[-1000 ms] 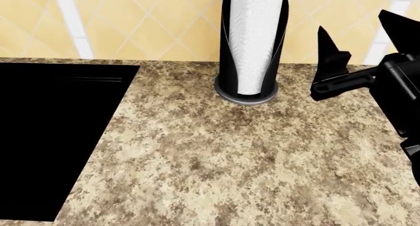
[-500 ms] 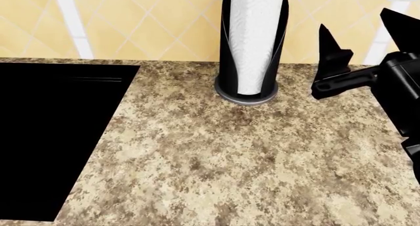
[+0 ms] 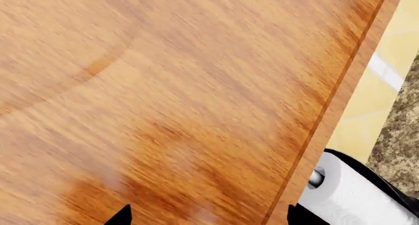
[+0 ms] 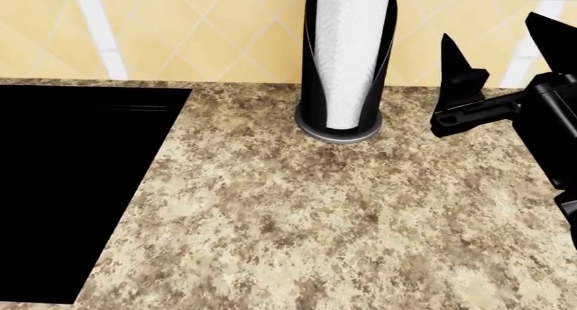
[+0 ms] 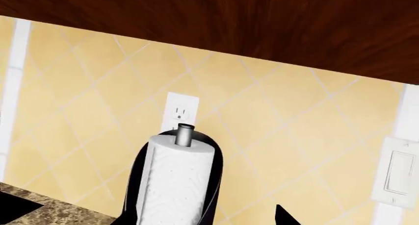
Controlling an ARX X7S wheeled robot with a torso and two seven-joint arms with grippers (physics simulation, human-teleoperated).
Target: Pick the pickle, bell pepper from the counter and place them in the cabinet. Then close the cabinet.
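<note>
The right gripper [image 4: 505, 50] hovers wide open and empty above the counter [image 4: 298, 209], beside the paper-towel roll [image 4: 347, 60]. The left gripper [image 3: 206, 217] faces a wooden cabinet door [image 3: 164, 87], its jaws apart with nothing between them. Neither pickle nor pepper is visible, so swinging either arm blindly risks toppling the roll. No writing is legible
</note>
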